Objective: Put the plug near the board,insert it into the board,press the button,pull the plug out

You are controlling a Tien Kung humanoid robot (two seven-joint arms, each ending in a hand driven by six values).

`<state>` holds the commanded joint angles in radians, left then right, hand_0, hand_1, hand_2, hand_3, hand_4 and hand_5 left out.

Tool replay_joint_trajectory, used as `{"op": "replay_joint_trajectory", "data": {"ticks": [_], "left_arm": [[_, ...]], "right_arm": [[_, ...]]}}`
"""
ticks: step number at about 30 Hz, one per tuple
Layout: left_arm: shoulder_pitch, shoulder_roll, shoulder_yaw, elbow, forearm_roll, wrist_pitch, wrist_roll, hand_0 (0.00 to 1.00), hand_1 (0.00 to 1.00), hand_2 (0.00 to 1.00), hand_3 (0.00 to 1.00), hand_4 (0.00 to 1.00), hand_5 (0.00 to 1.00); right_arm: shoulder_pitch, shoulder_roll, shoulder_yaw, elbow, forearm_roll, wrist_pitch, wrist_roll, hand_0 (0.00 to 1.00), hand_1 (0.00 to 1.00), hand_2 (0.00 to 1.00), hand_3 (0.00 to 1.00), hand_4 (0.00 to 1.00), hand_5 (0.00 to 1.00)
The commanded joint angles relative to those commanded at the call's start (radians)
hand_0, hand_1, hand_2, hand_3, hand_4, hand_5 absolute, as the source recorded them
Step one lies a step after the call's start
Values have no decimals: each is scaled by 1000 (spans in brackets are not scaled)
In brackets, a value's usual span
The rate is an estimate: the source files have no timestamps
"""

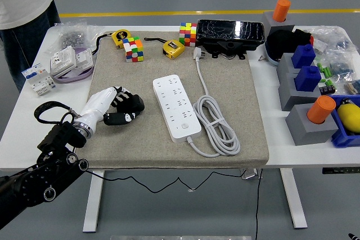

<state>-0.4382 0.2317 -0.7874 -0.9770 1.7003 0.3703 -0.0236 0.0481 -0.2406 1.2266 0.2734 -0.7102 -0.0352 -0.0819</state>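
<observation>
Grey felt mat (pixel 236 133) covers the middle of the white table (pixel 17 139), and on it lies the white power strip (pixel 176 107), its long axis running from the far left toward the near right, sockets up, one round button (pixel 185 115) toward its near end. From that near end its white cord (pixel 216 127) loops in a coil just to the right, then runs away to the white plug (pixel 197 53), which lies at the mat's far edge pointing away from the robot, well apart from the strip. The left hand (pixel 115 108) rests on the mat to the strip's left, white-backed, its black fingers curled in, holding nothing. At the right, grey holders (pixel 298 91) carry blue blocks (pixel 307 77) and orange cylinders (pixel 320 109); a blue bin (pixel 339 136) holds a yellow thing (pixel 350 113).
</observation>
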Motion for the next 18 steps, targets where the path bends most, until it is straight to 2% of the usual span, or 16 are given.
{"op": "replay_joint_trajectory", "data": {"ticks": [4,7,11,18], "left_arm": [[-4,2,4,-19,-27,13,-51,373,365,388,484,547,82],[-14,1,20,-38,-41,18,-70,373,365,388,484,547,82],[-30,-13,50,-47,-50,22,-82,366,354,380,480,540,72],[-74,-46,107,-13,-60,25,-75,367,354,376,481,531,66]], "right_arm": [[0,0,-1,-1,1,0,0,526,640,628,554,890,413],[0,0,-4,-2,2,0,0,526,640,628,554,890,413],[1,0,-5,1,2,0,1,526,641,629,554,890,412],[4,0,-15,-1,7,0,1,526,639,627,553,890,413]]}}
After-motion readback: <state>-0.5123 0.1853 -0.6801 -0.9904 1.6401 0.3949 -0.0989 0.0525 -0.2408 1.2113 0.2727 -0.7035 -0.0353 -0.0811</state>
